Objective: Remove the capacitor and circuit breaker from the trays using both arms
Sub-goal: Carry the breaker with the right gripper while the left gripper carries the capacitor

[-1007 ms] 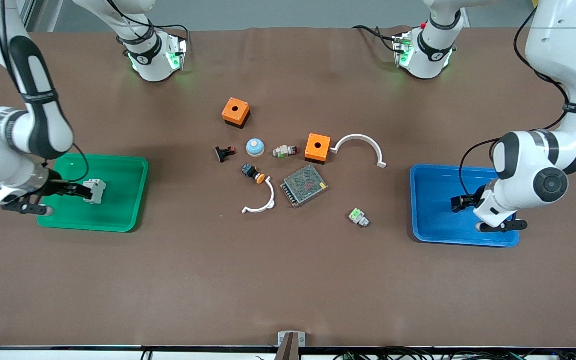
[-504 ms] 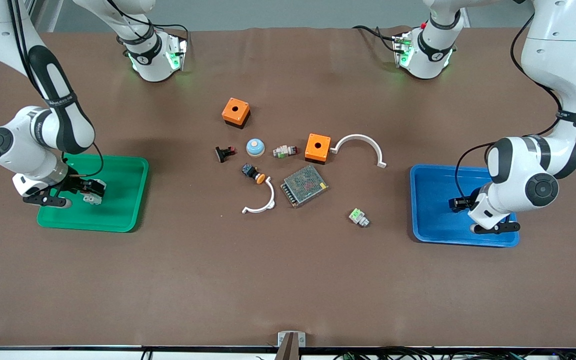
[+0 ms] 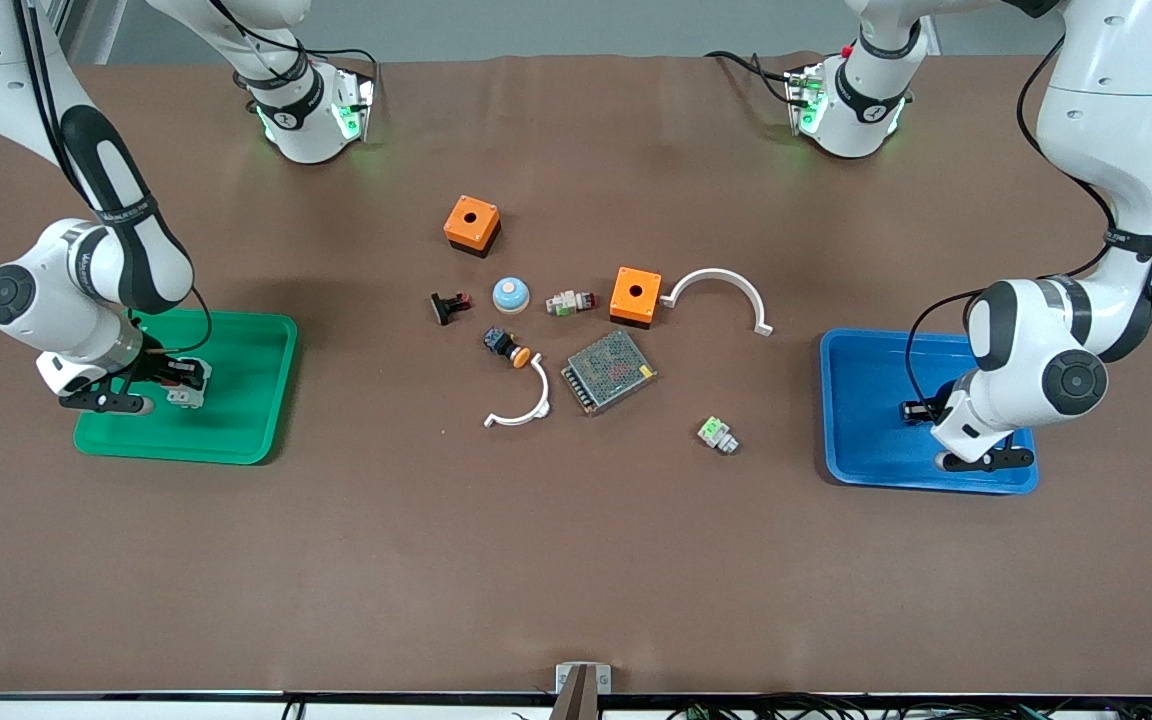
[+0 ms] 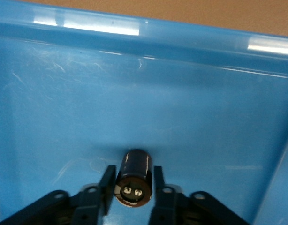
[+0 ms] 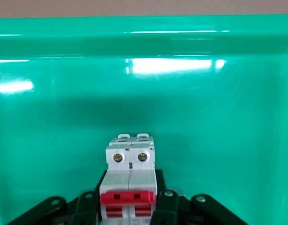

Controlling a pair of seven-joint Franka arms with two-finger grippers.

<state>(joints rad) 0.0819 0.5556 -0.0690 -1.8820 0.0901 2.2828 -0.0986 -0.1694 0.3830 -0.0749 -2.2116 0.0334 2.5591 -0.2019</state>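
The capacitor (image 4: 133,178), a black stubby cylinder with two pale terminals, lies between the fingers of my left gripper (image 4: 133,187), low in the blue tray (image 4: 205,117). In the front view that gripper (image 3: 921,410) is down inside the blue tray (image 3: 866,460); the capacitor is hidden there. The breaker (image 5: 130,183), white-grey with red levers, sits between the fingers of my right gripper (image 5: 129,197) just above the floor of the green tray (image 5: 205,108). In the front view the breaker (image 3: 188,396) and the right gripper (image 3: 179,385) are in the green tray (image 3: 236,450).
Mid-table lie two orange boxes (image 3: 471,224) (image 3: 635,295), a metal mesh box (image 3: 608,371), two white arcs (image 3: 719,290) (image 3: 521,405), a black push button (image 3: 507,346), a black red-tipped part (image 3: 449,305), a blue dome (image 3: 510,293) and a white-and-green block (image 3: 717,434).
Both arms have lowered their grippers deeper into their trays, the right with the breaker, the left in the blue tray. Things mid-table have not moved.
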